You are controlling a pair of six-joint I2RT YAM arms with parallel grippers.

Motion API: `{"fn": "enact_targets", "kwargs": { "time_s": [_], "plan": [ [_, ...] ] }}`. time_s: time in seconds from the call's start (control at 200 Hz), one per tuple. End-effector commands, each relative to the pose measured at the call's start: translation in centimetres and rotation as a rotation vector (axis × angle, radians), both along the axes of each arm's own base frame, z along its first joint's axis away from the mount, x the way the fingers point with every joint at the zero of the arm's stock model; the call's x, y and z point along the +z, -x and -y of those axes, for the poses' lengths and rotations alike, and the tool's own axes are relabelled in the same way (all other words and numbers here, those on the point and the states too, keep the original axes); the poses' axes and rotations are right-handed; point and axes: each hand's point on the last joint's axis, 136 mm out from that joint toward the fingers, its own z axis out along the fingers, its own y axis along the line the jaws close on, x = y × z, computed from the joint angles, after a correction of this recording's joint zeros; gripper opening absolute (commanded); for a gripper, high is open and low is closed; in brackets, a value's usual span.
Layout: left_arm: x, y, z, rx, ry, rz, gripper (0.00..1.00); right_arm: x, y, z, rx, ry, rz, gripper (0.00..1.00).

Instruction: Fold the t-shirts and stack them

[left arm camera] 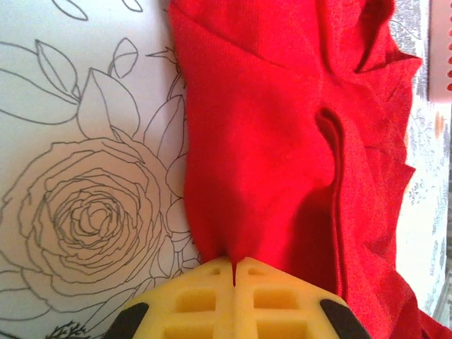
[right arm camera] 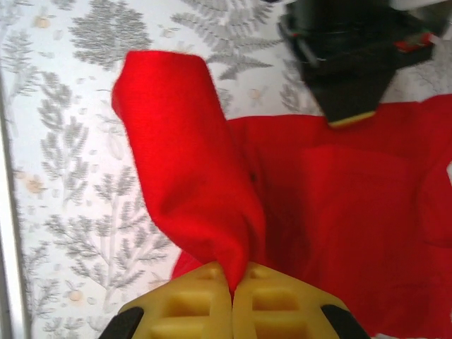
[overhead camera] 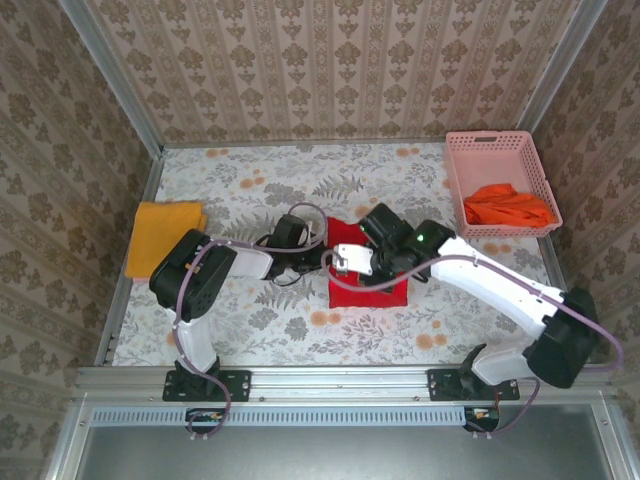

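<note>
A bright red t-shirt (overhead camera: 368, 288) lies partly folded at the middle of the table. My left gripper (overhead camera: 322, 254) is at its left edge. In the left wrist view the left gripper (left arm camera: 234, 263) is shut on a pinch of the red t-shirt (left arm camera: 268, 141). My right gripper (overhead camera: 352, 264) is over the same shirt. In the right wrist view the right gripper (right arm camera: 232, 277) is shut on a raised flap of the red t-shirt (right arm camera: 339, 212), and the left gripper's fingertips (right arm camera: 349, 120) rest at the cloth's far edge. A folded mustard-yellow t-shirt (overhead camera: 163, 237) lies at the left.
A pink lattice basket (overhead camera: 497, 140) stands at the back right with a crumpled orange t-shirt (overhead camera: 505, 205) inside. The table carries a floral cloth (overhead camera: 300, 320). Metal frame rails run along the left edge (overhead camera: 125, 280) and the front.
</note>
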Motion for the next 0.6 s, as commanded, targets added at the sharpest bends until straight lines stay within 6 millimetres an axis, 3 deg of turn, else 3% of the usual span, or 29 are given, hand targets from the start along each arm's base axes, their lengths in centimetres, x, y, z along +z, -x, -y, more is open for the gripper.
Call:
{"fn": "enact_targets", "kwargs": {
  "time_s": [0.0, 0.325, 0.595],
  "plan": [
    [-3.7, 1.3, -1.3, 0.016, -0.015, -0.109, 0.0, 0.5, -1.9, 0.6, 0.075, 0.035, -0.001, 0.0],
    [-7.1, 1.8, -2.2, 0.012, -0.05, -0.217, 0.0, 1.0, -8.7, 0.2, 0.091, -0.071, -0.049, 0.0],
    [-8.1, 2.1, -3.5, 0.007, -0.065, -0.249, 0.0, -0.3, -12.1, 0.0, 0.089, -0.086, -0.107, 0.0]
  ]
}}
